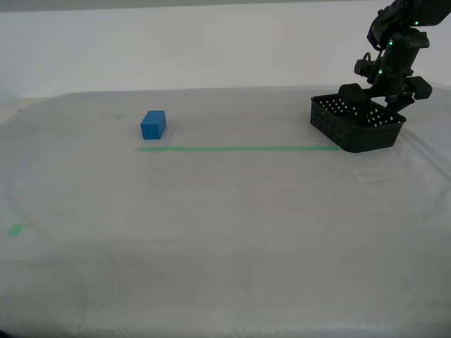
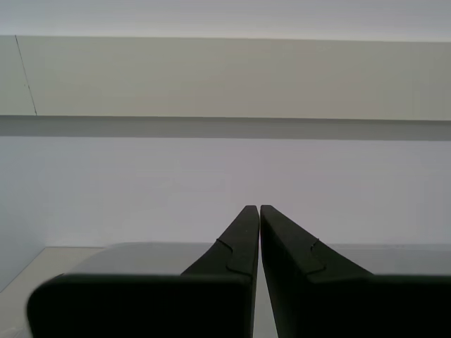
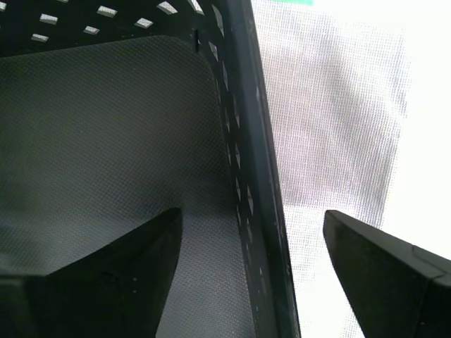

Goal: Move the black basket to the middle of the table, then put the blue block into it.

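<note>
Exterior view: my first gripper (image 1: 380, 98) hangs over the far side of the basket (image 1: 358, 124), its arm coming down from above at the exterior view's right.
Basket: it sits on the table (image 1: 225, 239) right under my first gripper, at the right-hand end of the green tape line (image 1: 236, 148).
Block: the blue block (image 1: 153, 124) rests on the table well apart from my first gripper, toward the exterior view's left, just behind the other end of the tape line.
Green mark: a small one (image 1: 15, 229) lies near the table's edge, farthest from the gripper.

First wrist view: my first gripper (image 3: 254, 271) stands wide, one finger (image 3: 120, 274) inside the basket (image 3: 106, 127) above its floor, the other outside over the table (image 3: 338, 120).
Wall: the basket's lattice wall runs between the two fingers; I cannot tell whether either finger touches it.

Second wrist view: my second gripper (image 2: 255, 211) has its jaws pressed together with only a thin slit between the tips, nothing held.
Surroundings: ahead of it are a pale wall (image 2: 225, 77) and, below, a strip of the table (image 2: 141, 253); neither basket nor block shows here.
</note>
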### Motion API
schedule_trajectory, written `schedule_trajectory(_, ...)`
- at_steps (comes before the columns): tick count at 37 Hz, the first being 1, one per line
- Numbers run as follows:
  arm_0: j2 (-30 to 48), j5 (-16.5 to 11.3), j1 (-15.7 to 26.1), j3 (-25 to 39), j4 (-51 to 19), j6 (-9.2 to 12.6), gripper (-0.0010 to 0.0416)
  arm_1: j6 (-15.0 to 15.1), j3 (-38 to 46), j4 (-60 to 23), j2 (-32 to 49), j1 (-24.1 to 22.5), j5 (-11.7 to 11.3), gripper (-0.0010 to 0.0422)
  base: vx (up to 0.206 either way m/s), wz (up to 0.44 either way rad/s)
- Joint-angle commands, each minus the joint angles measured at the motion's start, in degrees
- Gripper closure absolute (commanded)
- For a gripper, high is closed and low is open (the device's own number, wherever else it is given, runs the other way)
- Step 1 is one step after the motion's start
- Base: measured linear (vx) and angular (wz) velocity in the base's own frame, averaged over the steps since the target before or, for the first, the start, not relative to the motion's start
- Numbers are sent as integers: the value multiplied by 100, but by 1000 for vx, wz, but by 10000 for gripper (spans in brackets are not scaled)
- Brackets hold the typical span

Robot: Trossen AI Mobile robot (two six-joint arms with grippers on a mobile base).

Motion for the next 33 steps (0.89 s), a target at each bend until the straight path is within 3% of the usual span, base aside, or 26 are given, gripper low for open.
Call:
schedule_trajectory(1, 2, 7, 4, -2, 0, 7, 151, 9, 9, 26, -2, -2, -2, 412, 0, 0)
schedule_trajectory(9, 2, 7, 4, -2, -7, 33, 231, 9, 9, 26, -2, -2, -2, 412, 0, 0)
schedule_trajectory(22, 0, 4, 4, -2, -173, 96, 406, 7, 11, 28, -2, -2, -2, 412, 0, 0)
schedule_trajectory(33, -46, -116, 4, -2, -216, 369, 406, 9, 9, 28, -2, -2, -2, 412, 0, 0)
